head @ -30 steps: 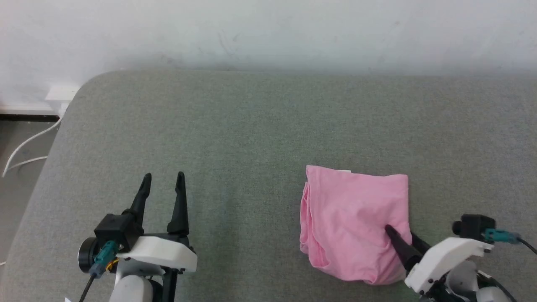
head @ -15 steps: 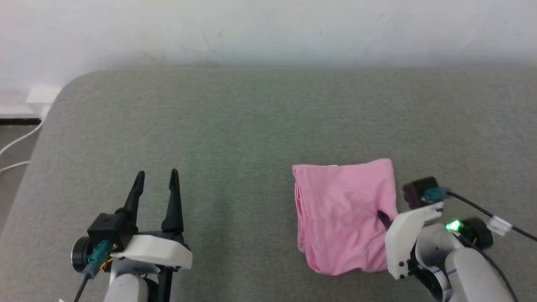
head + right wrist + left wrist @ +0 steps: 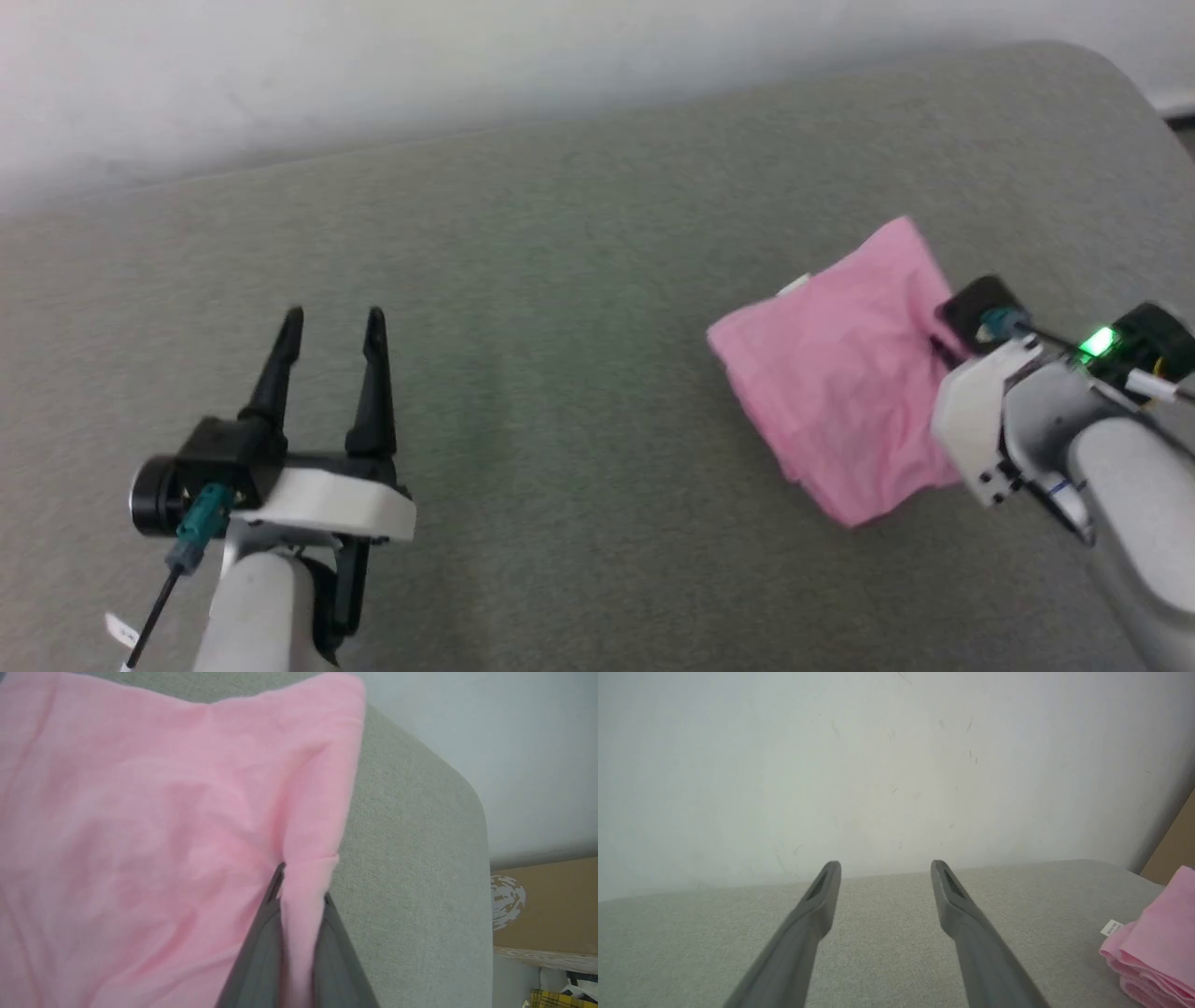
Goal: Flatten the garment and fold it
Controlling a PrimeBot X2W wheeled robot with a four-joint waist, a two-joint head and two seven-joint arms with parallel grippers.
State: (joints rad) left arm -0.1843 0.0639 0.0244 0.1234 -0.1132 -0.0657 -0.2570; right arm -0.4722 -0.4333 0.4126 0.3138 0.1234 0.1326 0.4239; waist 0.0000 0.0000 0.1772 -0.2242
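The garment (image 3: 836, 373) is a folded pink bundle lying right of centre on the grey padded surface (image 3: 560, 280). A small white label (image 3: 795, 285) sticks out at its far edge. My right gripper (image 3: 302, 882) is shut on the garment's (image 3: 140, 812) right edge, and a pinched ridge of pink cloth runs between its two fingers. In the head view its white wrist (image 3: 976, 411) covers that edge. My left gripper (image 3: 331, 322) hovers open over bare surface far to the left, holding nothing. Its fingers (image 3: 822, 896) point at the wall, with the garment (image 3: 1153, 947) off to their right.
A white wall (image 3: 467, 56) runs behind the surface. The surface's rounded far-right corner (image 3: 1111, 84) is close to the garment. Beyond that edge a cardboard box (image 3: 546, 905) stands on the floor.
My right gripper has shut on the garment's right edge, where one finger lay on top before. The head camera has swung and tilted, shifting the whole picture. The left gripper stays open.
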